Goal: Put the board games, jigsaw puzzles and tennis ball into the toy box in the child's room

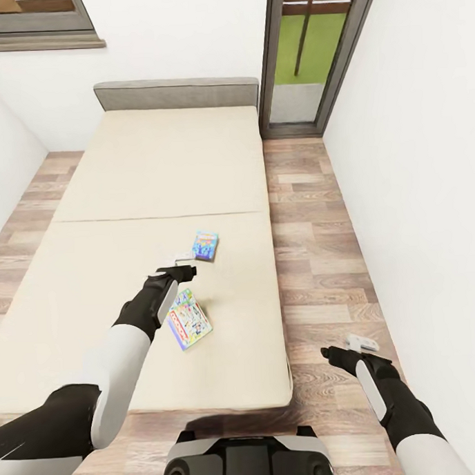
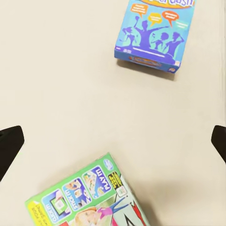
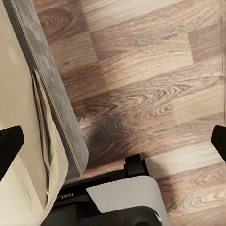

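Head view: two board games lie flat on the bed [image 1: 158,172], both right of centre. The far one, the blue game box [image 1: 205,245], sits just beyond the left gripper [image 1: 178,270]. The near one, the green-edged game box [image 1: 188,318], lies just right of the left forearm, nearer the robot than the fingers, its long axis slanted far-left to near-right. The left arm reaches over the mattress between the two boxes, so it is clearly the nearer arm. The right gripper [image 1: 353,346] hangs over the wood floor [image 1: 312,213], right of the bed, well apart from both boxes and holding nothing.

Left wrist view: the fingers are spread wide and empty, over bare mattress. The blue game box [image 2: 153,33] is ahead of them and the green-edged game box [image 2: 89,197] behind; neither is touched. Count: two board games.

Right wrist view: fingers wide apart and empty, over floor [image 3: 150,70] beside the bed edge [image 3: 52,103], with the robot base [image 3: 127,202] below.
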Available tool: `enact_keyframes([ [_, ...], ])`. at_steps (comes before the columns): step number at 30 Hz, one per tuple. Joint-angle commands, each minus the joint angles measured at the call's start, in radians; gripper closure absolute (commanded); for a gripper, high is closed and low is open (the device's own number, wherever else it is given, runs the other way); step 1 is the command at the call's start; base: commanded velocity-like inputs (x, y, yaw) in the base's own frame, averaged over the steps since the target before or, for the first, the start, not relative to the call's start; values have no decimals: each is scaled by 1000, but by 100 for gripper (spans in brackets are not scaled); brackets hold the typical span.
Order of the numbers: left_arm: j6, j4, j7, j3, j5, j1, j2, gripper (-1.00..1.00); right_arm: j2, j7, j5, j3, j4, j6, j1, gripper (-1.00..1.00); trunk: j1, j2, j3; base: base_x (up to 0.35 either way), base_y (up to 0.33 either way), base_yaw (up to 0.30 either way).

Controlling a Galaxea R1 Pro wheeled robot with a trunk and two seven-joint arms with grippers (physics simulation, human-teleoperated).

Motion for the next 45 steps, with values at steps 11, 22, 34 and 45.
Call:
enact_keyframes([
  [11, 5, -2, 3, -25, 2, 0, -1, -100, -1, -5, -6, -42, -1, 4, 0, -100, 0, -2, -19, 0, 0, 0],
  [22, 5, -2, 3, -28, 0, 0, 0, -100, -1, -5, -6, -45, -1, 4, 0, -100, 0, -2, -37, 0, 0, 0],
  [34, 5, -2, 2, -33, -2, 0, 2, -100, -1, -5, -5, -45, -1, -7, 0, -100, 0, -2, -57, 0, 0, 0],
  [45, 7, -2, 2, -33, -2, 0, 1, -100, -1, -5, -5, -45, -1, -8, 0, -100, 0, -2, -75, 0, 0, 0],
])
